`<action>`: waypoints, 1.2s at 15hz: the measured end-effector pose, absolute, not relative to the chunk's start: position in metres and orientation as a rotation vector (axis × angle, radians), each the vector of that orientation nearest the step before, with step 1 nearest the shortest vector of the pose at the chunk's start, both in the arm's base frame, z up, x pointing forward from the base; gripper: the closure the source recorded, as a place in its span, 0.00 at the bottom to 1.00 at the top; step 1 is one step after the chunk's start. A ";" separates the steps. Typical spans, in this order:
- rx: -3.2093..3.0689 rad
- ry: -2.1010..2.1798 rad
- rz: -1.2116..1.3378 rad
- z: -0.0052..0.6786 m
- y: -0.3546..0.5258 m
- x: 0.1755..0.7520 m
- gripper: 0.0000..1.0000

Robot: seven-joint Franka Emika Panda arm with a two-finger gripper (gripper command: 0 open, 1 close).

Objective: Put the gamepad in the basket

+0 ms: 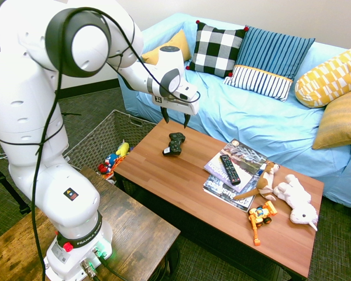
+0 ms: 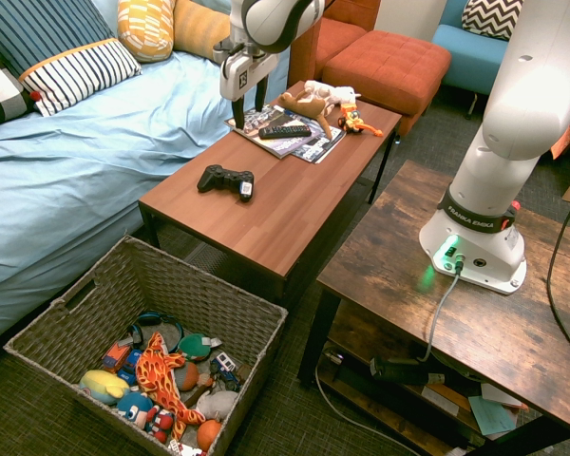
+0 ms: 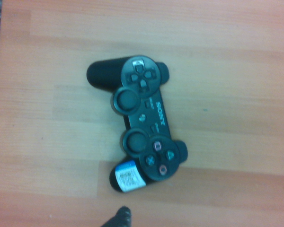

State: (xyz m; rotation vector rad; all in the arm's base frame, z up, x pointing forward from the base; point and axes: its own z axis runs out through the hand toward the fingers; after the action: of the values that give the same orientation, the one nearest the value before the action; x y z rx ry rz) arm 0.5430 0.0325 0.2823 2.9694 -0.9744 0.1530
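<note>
The gamepad [image 1: 174, 144] is small and black and lies flat on the wooden coffee table [image 1: 181, 181], near the table end closest to the basket. It also shows in the second exterior view, gamepad [image 2: 226, 180], and fills the wrist view, gamepad [image 3: 137, 125], with a white-and-blue sticker [image 3: 128, 176] on one handle. My gripper [image 1: 175, 119] hangs open above it, pointing down and touching nothing; gripper [image 2: 252, 104]. The grey woven basket [image 1: 99, 137] stands on the floor off that table end, basket [image 2: 218, 285], with several toys inside.
A TV remote [image 1: 229, 169] lies on magazines [image 1: 240, 153] mid-table. Plush animals [image 1: 292, 198] and a yellow toy digger [image 1: 261, 215] sit at the far end. A blue sofa [image 1: 251, 117] with cushions runs along the table's back side.
</note>
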 end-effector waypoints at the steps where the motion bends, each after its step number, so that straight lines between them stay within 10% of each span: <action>1: 2.981 -0.947 0.149 0.272 0.039 0.555 0.00; 17: 2.950 -0.923 -0.021 0.105 0.075 0.592 0.00; 18: 2.947 -0.933 -0.025 0.102 0.073 0.592 1.00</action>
State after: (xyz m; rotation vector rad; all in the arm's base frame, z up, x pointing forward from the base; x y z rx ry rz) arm 0.5919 0.0730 0.1016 2.9468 -0.9326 -0.0247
